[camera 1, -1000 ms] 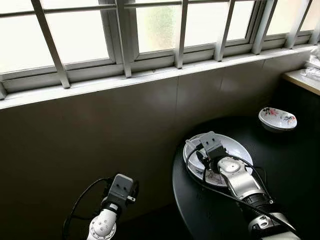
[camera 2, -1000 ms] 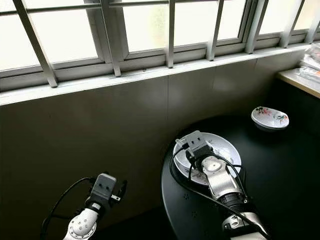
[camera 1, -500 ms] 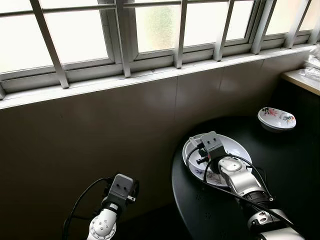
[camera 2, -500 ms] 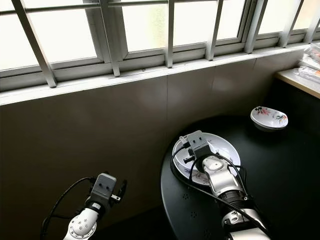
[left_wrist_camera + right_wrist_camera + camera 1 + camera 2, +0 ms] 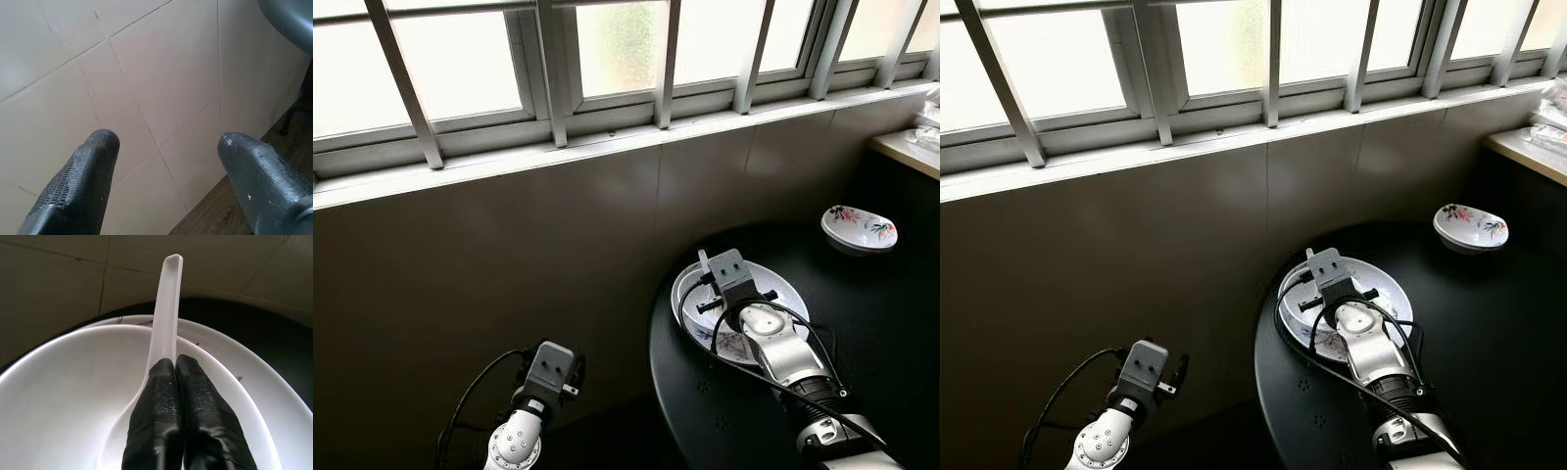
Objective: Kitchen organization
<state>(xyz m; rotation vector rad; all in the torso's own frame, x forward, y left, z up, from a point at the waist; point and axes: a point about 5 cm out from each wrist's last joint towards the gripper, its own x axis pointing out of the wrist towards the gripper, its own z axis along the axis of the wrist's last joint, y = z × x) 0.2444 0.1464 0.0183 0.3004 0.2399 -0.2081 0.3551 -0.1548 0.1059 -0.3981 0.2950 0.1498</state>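
Note:
A white ceramic spoon (image 5: 166, 313) is pinched by its handle in my right gripper (image 5: 175, 364), which is shut on it. The spoon's scoop rests low inside a white bowl (image 5: 73, 382) that sits on a white plate (image 5: 266, 379). In the eye views my right arm (image 5: 773, 338) reaches over this bowl (image 5: 783, 292) at the far-left edge of a round black table (image 5: 881, 333). My left gripper (image 5: 164, 142) is open and holds nothing; it hangs low on the left, facing a tiled wall.
A small flowered dish (image 5: 859, 227) sits on the far right of the table. A light counter edge (image 5: 909, 152) is at the far right. The tiled wall and barred window sill (image 5: 607, 142) run behind. Wooden floor (image 5: 230, 215) lies below the left arm.
My right wrist has turned and shifted slightly toward the window over the bowl, tipping the spoon handle more upright. The left arm has not moved.

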